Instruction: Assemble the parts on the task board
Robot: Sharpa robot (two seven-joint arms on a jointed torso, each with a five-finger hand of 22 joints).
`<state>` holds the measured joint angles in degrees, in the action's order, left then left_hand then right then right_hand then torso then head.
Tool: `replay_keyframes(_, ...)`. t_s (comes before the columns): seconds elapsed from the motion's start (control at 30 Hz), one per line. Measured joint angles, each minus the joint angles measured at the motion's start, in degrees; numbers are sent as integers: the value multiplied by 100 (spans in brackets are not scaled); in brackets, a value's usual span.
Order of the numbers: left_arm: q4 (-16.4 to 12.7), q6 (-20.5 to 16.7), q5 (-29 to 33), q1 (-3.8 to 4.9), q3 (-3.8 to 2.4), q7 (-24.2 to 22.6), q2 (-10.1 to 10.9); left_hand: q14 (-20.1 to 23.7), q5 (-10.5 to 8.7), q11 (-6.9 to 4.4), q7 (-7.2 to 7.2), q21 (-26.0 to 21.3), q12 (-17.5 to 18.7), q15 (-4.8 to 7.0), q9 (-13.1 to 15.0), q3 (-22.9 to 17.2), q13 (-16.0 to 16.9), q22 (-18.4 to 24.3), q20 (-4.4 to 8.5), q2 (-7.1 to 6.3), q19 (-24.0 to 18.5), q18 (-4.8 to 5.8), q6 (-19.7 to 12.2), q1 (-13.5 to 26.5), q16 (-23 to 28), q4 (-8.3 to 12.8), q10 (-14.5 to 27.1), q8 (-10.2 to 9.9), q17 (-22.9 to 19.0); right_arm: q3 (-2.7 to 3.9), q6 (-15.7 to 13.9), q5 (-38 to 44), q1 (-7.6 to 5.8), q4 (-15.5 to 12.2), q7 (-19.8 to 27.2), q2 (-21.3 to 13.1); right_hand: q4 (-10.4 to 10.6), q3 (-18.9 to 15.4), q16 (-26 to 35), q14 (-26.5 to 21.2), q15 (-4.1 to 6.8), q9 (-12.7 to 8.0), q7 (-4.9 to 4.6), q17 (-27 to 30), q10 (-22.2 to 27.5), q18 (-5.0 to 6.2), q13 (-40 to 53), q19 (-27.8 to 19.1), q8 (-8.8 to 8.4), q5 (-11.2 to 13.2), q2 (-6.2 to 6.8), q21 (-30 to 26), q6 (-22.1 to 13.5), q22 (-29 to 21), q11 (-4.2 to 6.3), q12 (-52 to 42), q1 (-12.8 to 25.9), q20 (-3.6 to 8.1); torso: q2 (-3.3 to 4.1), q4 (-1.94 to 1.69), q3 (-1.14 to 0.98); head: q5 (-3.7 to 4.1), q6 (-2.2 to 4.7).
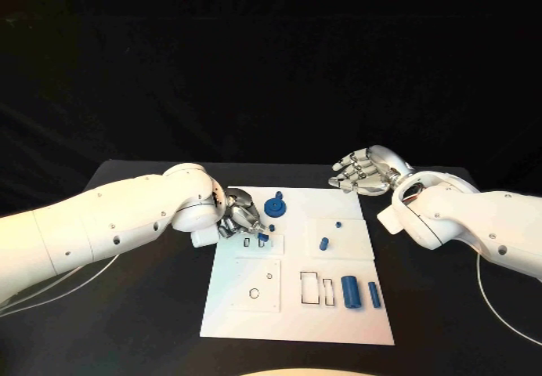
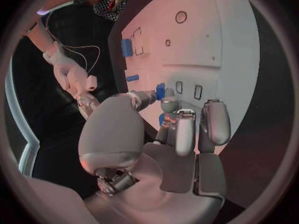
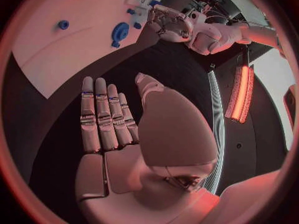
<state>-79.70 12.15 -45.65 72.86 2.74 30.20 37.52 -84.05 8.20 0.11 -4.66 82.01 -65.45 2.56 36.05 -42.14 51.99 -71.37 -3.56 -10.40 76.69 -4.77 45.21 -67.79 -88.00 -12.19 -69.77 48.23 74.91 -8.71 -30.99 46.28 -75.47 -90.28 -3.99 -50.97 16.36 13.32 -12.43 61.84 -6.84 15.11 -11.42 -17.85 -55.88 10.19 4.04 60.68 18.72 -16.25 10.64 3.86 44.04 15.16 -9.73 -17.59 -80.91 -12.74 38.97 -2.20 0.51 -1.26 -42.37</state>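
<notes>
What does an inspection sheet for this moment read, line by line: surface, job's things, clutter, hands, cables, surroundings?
Surface: black table, with the white task board in the middle.
Job's things: blue round part near the board's far edge; small blue part on the raised square; two blue cylinders lying near the board's right edge; another blue part at the left hand's fingertips, appearing pinched.
Clutter: nothing seen.
Hands: left hand over the board's left far area; right hand open, off the board beyond its far right corner, holding nothing.
Cables: thin white cable along the left arm; another under the right arm.
Surroundings: dark backdrop.
</notes>
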Motion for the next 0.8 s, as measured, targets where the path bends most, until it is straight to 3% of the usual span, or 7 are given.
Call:
replay_keyframes(0.23, -253, -439, -403, -30, 28, -41, 81, 0, 131, -30, 29, 25, 110, 42, 0, 0, -113, -42, 29, -67, 29, 0, 115, 67, -23, 0, -91, -58, 0, -1, -29, 4, 0, -6, 31, -47, 0, 0, 67, 31, 30, -22, 0, 47, 0, 0, -31, 42, 0, -74, 0, 0, 0, -79, 0, 35, 0, 4, -2, -23, -12, -19, -12)
replay_keyframes(0.43, -350, -745, -846, -76, 47, -57, 89, 1, 395, -74, 70, 65, 110, 82, 0, 0, -9, -95, 81, -136, 81, -1, 234, 136, -23, 0, -233, -113, 0, -2, -98, 21, 0, -6, 35, -55, -16, 16, 99, 31, 30, -38, -4, 79, -20, 0, -37, 42, -23, -140, 0, 0, 39, -130, -20, 65, 0, 4, -10, -32, -23, -43, -40)
replay_keyframes(0.8, -361, -829, -1411, -134, 114, -42, 18, 1, 638, -91, 67, 65, 110, 82, 31, 0, 37, -111, 102, -169, 102, -1, 277, 147, -23, 0, -278, -124, 0, -2, -227, 90, 0, 1, 12, -50, -40, 40, 134, 30, 30, -50, -4, 110, -20, 0, -36, 42, -23, -172, 0, 0, 39, -180, -20, 86, 0, 4, -15, -35, -18, -85, -45)
